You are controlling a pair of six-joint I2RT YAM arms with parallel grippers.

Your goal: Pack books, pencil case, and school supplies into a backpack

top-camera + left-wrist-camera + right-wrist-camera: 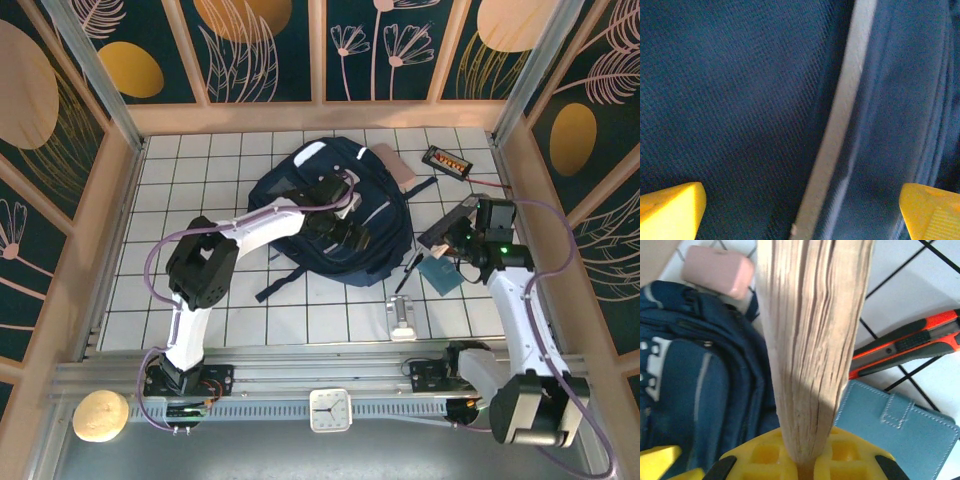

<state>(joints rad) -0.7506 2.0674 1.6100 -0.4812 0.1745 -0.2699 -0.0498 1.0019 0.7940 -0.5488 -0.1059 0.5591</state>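
The backpack (290, 180) lies flat near the middle of the white tiled surface (200, 170), and the left arm reaches over its centre. The left fingers (670, 210) stand wide apart with nothing between them. They hang close above the navy fabric, on either side of the pale stripe (845, 125).

The right fingers (850, 455) are clamped on the black-covered book (447, 225), held up off the surface to the right of the backpack. The right wrist view shows its white page edges rising from between the yellow pads.

Under the book the teal notebook (440, 275) rests on the surface, with the orange-and-black tool (910, 342) just beside it. The pink pencil case (395, 165) lies against the backpack's far right side. A slim black pen (420, 187) lies on the tiles near the teal notebook, between the backpack and the raised book.
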